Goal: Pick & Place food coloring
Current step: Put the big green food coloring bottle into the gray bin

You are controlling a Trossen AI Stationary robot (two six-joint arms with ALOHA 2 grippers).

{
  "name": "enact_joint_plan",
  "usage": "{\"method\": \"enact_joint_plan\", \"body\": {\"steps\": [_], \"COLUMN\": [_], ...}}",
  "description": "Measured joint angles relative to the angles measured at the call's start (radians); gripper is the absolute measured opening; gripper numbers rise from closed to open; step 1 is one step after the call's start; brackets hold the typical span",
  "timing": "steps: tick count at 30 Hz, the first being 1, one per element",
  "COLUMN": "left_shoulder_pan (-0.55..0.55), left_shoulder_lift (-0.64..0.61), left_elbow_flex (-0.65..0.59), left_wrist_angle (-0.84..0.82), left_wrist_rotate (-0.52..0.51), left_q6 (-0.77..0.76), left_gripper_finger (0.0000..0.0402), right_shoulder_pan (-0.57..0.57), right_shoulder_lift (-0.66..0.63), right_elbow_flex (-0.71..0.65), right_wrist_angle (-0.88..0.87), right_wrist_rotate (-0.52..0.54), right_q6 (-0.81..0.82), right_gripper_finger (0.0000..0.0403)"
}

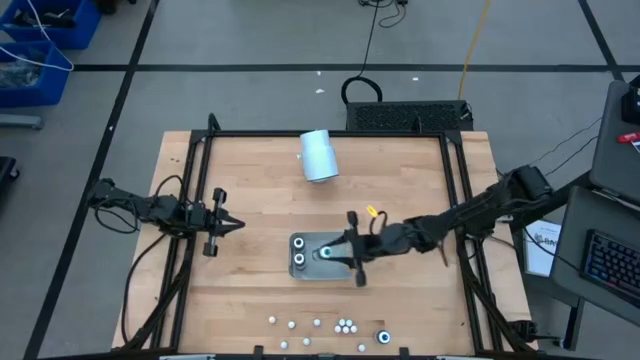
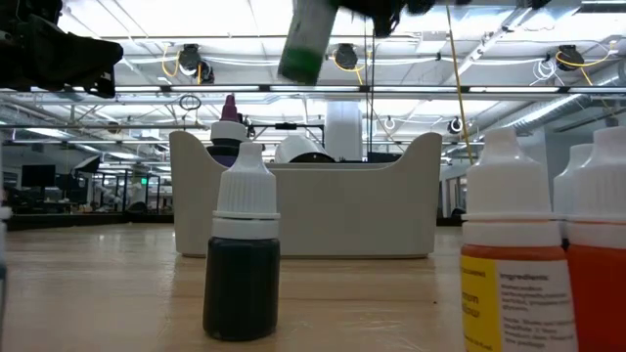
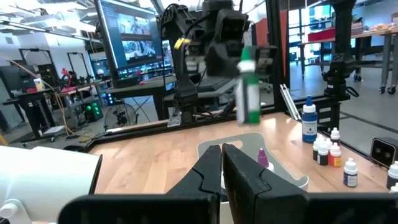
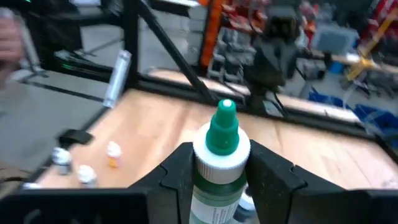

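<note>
A pale-blue cylinder lies on the wooden table, well apart from the grey tray.

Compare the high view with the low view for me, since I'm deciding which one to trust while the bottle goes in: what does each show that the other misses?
Only the high view shows in full the left gripper waiting shut at the table's left, the pale-blue cylinder, and the spread of small bottles along the near edge.

Only the low view shows bottle colours close up: a dark bottle with a white cap and orange bottles standing upright.

Both show the grey tray and the right gripper holding the green bottle above it.
</note>
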Motion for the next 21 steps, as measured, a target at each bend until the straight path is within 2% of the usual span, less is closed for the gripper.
{"method": "enact_joint_plan", "body": {"steps": [3, 9, 21], "left_shoulder_pan": [0.000, 0.000, 0.000], "left_shoulder_lift": [0.000, 0.000, 0.000], "left_elbow_flex": [0.000, 0.000, 0.000], "left_wrist_angle": [-0.001, 0.000, 0.001], "left_wrist_rotate": [0.000, 0.000, 0.000], "left_q6": [0.000, 0.000, 0.006], "left_gripper_finger": [0.0024, 0.0024, 0.0024], "right_shoulder_pan": [-0.037, -0.097, -0.146], "right_shoulder_lift": [0.046, 0.129, 0.244], "right_elbow_flex": [0.000, 0.000, 0.000], "right_wrist_angle": [0.003, 0.053, 0.092], "right_wrist_rotate": [-0.001, -0.078, -0.076], "right_q6": [0.038, 0.119, 0.183], "right_gripper_finger": [0.0110, 0.0114, 0.0115]}}
